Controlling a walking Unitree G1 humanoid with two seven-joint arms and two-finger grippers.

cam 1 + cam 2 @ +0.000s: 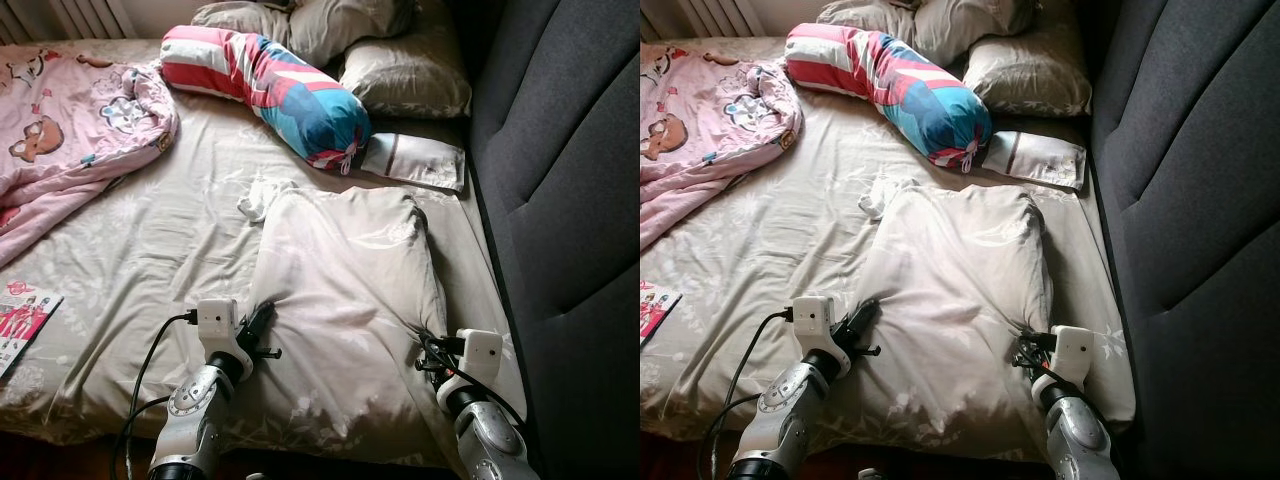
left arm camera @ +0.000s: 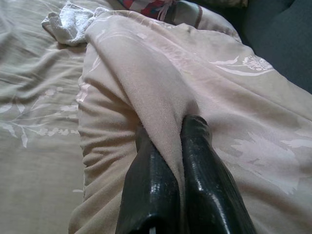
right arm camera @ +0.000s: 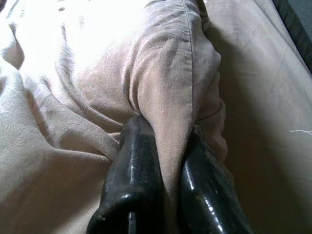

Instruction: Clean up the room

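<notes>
You have the beige pillow (image 1: 345,290) lying on the bed (image 1: 150,250) beside the headboard (image 1: 570,180), with the left tool (image 2: 173,134) and right tool (image 3: 168,131) each pinching a near corner.

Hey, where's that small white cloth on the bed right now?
The small white cloth lies crumpled on the bedsheet at the far left corner of the beige pillow, just below the striped bolster.
</notes>
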